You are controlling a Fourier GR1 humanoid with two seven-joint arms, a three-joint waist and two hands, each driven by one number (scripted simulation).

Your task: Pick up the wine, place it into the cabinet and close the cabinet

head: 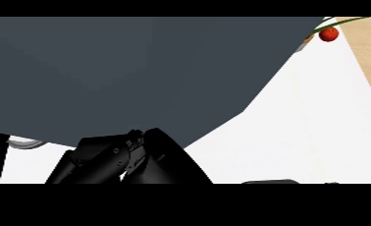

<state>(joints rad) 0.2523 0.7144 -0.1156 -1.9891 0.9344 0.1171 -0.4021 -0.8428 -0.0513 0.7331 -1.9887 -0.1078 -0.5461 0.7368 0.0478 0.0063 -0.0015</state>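
Observation:
A broad dark grey cabinet door (pixel 138 77) fills most of the head view, slanting from the upper right down to the lower left. My left hand (pixel 119 158) rises from the lower edge at the left of centre, with its black fingers stretched out against the door's lower edge. It holds nothing. Only a dark sliver of my right hand (pixel 272 181) shows at the lower edge. The wine is hidden, and so is the cabinet's inside.
The white counter (pixel 304 122) lies open to the right of the door. A red round fruit (pixel 328 34) with green stems sits at the top right, beside a beige strip (pixel 360 48). A grey rim (pixel 25 143) peeks out at the far left.

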